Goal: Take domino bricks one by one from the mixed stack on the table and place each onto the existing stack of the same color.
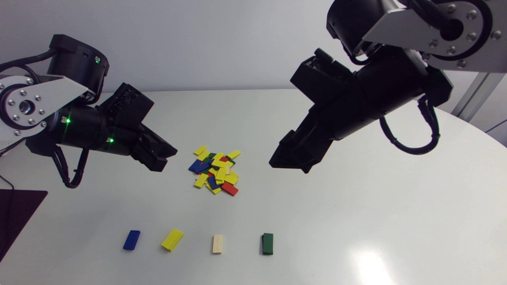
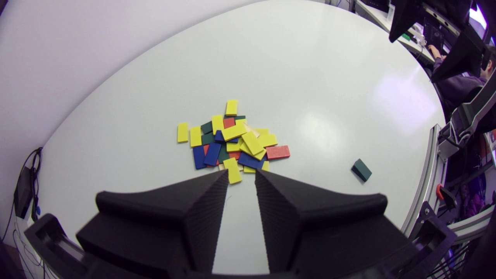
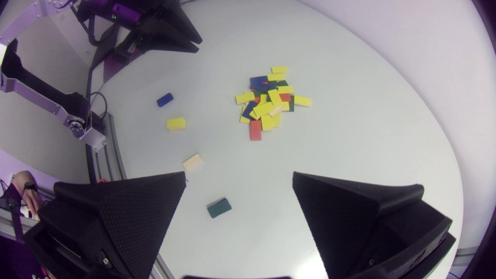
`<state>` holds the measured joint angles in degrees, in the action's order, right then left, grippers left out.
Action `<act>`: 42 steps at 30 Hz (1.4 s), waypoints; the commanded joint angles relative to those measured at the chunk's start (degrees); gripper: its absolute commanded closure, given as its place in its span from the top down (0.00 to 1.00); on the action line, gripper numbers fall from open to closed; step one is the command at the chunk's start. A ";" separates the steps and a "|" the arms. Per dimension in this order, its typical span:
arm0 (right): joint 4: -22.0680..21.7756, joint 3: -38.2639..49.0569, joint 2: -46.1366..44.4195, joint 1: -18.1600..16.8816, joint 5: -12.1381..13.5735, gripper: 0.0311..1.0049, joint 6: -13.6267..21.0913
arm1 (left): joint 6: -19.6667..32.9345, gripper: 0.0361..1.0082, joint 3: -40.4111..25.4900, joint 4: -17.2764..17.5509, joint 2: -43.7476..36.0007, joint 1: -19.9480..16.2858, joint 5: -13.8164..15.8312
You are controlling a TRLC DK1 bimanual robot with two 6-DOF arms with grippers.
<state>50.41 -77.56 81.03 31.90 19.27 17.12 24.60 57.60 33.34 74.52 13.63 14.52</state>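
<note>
Left black wedge-fingered claw (image 1: pixel 161 156) hovers slit-narrow, holding nothing, beside the mixed pile of flat coloured domino bricks (image 1: pixel 216 172) on the white surface (image 1: pixel 356 206). Right claw (image 1: pixel 289 162) gapes wide, empty too. No pick begun, I'd judge: next, one claw must drop onto a loose edge brick, bound for the blue stack (image 1: pixel 131 240), yellow stack (image 1: pixel 172 240), cream stack (image 1: pixel 217 244) or green stack (image 1: pixel 267 243).

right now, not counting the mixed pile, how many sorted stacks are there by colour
blue stack: 1
yellow stack: 1
cream stack: 1
green stack: 1
total: 4
</note>
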 commanded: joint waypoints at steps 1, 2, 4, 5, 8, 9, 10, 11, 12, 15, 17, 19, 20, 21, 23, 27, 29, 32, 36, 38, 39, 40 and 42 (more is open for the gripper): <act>-0.14 1.80 -0.88 0.36 -0.28 0.96 -0.69 | 1.77 0.83 0.58 -0.56 0.71 0.70 0.07; -1.63 2.94 0.00 0.62 -0.28 0.96 -0.69 | 1.86 0.89 0.58 -0.47 0.80 0.79 0.07; -1.90 3.12 0.35 0.80 -0.28 0.96 -0.69 | 8.89 0.98 1.11 -0.65 2.12 0.70 1.74; -1.99 3.20 0.53 0.80 -0.28 0.96 -0.69 | 9.59 0.98 1.11 -0.65 2.65 0.61 1.74; -2.51 3.56 1.06 0.88 -0.28 0.96 -0.60 | 11.35 0.98 0.67 -2.14 4.32 -0.09 1.74; -2.69 3.73 1.23 0.97 -0.28 0.96 -0.60 | 12.14 0.98 0.67 -2.49 5.11 -0.18 1.74; -2.86 3.91 1.41 0.88 -0.28 0.96 -0.60 | 12.93 0.98 0.67 -2.67 5.81 -0.27 1.74; -2.95 3.99 1.49 0.88 -0.28 0.96 -0.60 | 13.98 0.98 0.58 -3.20 6.43 -0.71 1.74; -3.13 4.08 1.67 0.88 -0.28 0.96 -0.51 | 14.78 0.98 0.49 -3.64 7.30 -1.24 1.74; -3.48 4.43 1.93 0.88 -0.28 0.96 -0.43 | 16.88 0.98 1.11 -4.87 10.21 -2.47 2.00; -3.57 4.52 2.11 0.71 -0.28 0.96 -0.34 | 18.11 0.98 1.72 -5.57 11.96 -3.70 2.97; -3.66 4.43 2.46 0.36 -0.28 0.96 0.01 | 18.64 0.98 3.13 -5.75 14.16 -5.10 5.08; -3.66 4.43 2.64 0.36 -0.28 0.96 0.01 | 19.17 0.98 3.48 -5.75 14.78 -5.72 5.95; -3.74 4.35 2.81 0.27 -0.28 0.96 0.10 | 20.14 0.98 4.45 -5.75 16.01 -6.95 7.71; -4.01 4.43 3.25 0.18 -0.19 0.96 0.28 | 21.81 0.98 6.20 -5.48 18.38 -8.09 9.65; -4.45 4.52 4.22 0.00 -0.02 0.96 0.45 | 29.72 0.98 7.52 -4.78 22.60 -8.53 10.88; -4.53 4.61 4.66 -0.17 0.16 0.96 0.63 | 34.73 0.98 7.96 -3.64 24.71 -8.53 11.14; -5.06 5.14 5.10 -0.35 0.16 0.96 0.80 | 41.14 0.98 8.84 -1.97 27.08 -8.44 11.32; -5.59 5.75 5.54 -0.61 0.42 0.96 1.16 | 49.40 0.98 8.49 -0.74 29.37 -7.56 11.40; -5.68 5.84 5.71 -0.70 0.51 0.96 1.24 | 53.45 0.98 8.31 -0.03 29.80 -7.39 11.40; -5.68 5.93 5.71 -0.70 0.60 0.96 1.33 | 54.68 0.98 8.58 0.14 30.07 -7.30 11.32; -5.76 6.02 5.80 -0.79 0.68 0.96 1.42 | 55.91 0.98 8.84 0.41 30.33 -7.30 11.32; -5.94 6.10 6.15 -0.79 0.86 0.96 1.42 | 58.54 0.98 9.37 1.37 30.95 -6.77 11.32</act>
<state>44.75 -72.84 85.78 31.51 19.57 17.58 77.82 64.95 33.71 103.63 6.31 25.19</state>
